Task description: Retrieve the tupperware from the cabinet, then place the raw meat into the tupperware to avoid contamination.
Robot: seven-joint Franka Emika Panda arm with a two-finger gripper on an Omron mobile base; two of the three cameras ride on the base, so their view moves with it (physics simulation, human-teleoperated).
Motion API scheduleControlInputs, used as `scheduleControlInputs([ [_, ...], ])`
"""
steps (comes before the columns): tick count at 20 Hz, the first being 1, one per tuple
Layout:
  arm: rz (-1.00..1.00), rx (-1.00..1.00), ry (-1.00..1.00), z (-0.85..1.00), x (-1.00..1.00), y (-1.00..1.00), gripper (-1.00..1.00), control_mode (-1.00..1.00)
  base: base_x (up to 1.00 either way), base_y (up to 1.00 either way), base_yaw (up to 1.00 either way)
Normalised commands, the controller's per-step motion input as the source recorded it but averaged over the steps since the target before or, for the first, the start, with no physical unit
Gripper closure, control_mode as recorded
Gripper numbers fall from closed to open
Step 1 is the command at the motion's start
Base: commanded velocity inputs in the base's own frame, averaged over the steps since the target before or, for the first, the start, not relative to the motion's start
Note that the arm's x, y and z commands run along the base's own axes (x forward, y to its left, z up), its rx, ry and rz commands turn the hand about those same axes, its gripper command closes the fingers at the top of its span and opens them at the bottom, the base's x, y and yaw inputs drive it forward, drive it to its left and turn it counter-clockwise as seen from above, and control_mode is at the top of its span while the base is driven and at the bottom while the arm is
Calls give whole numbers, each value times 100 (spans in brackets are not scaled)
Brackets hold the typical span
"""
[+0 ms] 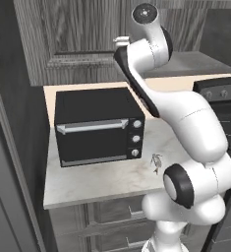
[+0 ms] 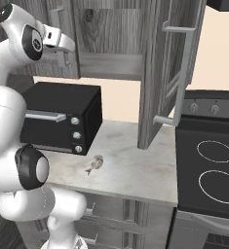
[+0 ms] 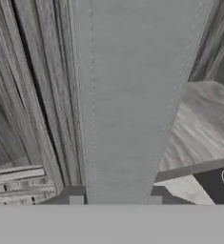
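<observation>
The dark grey wood-grain cabinet (image 1: 63, 39) (image 2: 111, 29) hangs above the counter. My gripper (image 3: 116, 200) (image 2: 67, 49) (image 1: 120, 40) is raised to its left door, and the door's silver bar handle (image 3: 132, 95) runs between my two fingertips, which sit against its sides. The cabinet's right door (image 2: 160, 73) stands swung open. The raw meat (image 1: 156, 163) (image 2: 94, 164), a small pale streaked lump, lies on the counter in front of the oven's right corner. The tupperware is hidden.
A black toaster oven (image 1: 97, 127) (image 2: 62, 116) with three knobs stands on the marble counter (image 1: 102, 179) (image 2: 135, 165). A black stove (image 2: 208, 160) adjoins the counter on the right. The open door's long handle (image 2: 184, 73) juts out over the counter.
</observation>
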Motion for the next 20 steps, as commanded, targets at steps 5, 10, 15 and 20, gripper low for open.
scheduleControlInputs([
  [5,-10,8,-1,6,-43,26,100,-100,0,0,0],
  [10,-12,7,0,17,-66,37,100,-100,0,0,0],
  [15,-12,1,-4,3,-72,55,100,-100,0,0,0],
  [20,-1,-5,-4,0,-75,69,100,-100,0,0,0],
])
